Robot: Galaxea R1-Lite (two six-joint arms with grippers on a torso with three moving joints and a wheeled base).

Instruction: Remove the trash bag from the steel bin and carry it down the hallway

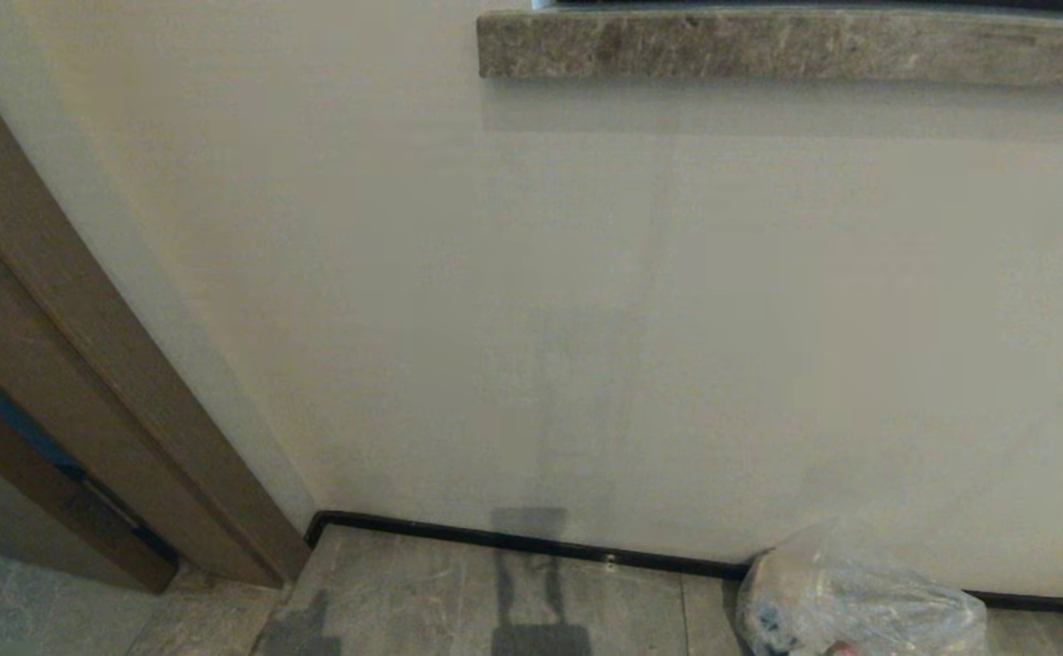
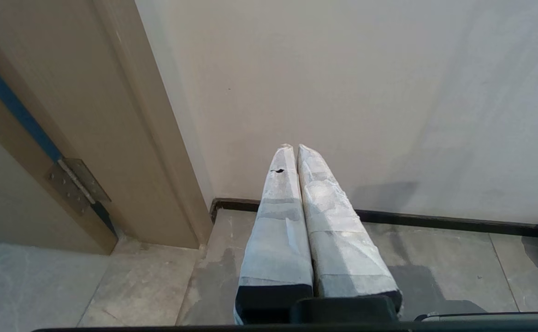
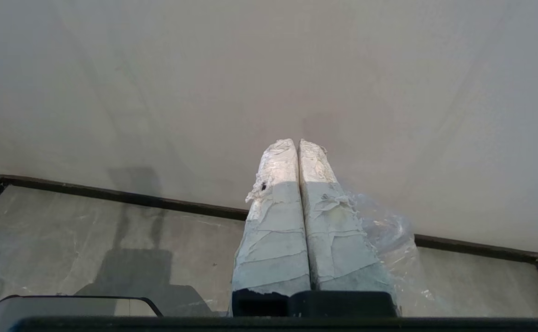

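Pale plain wall (image 1: 586, 301) fills most of the head view, with a stone ledge (image 1: 795, 46) high up and a brown wooden door frame (image 1: 85, 364) on the left. Grey floor tiles (image 1: 458, 592) of the hallway meet a black skirting strip (image 1: 513, 539). At the lower right, the trash bag (image 1: 859, 606) shows as crinkled translucent plastic close to the wall. In the right wrist view the right gripper (image 3: 298, 144) has its taped fingers (image 3: 273, 230) pressed together, with plastic of the bag bulging just beside and under them; whether it is pinched I cannot tell. Near the door frame, the left gripper (image 2: 296, 148) is closed on nothing.
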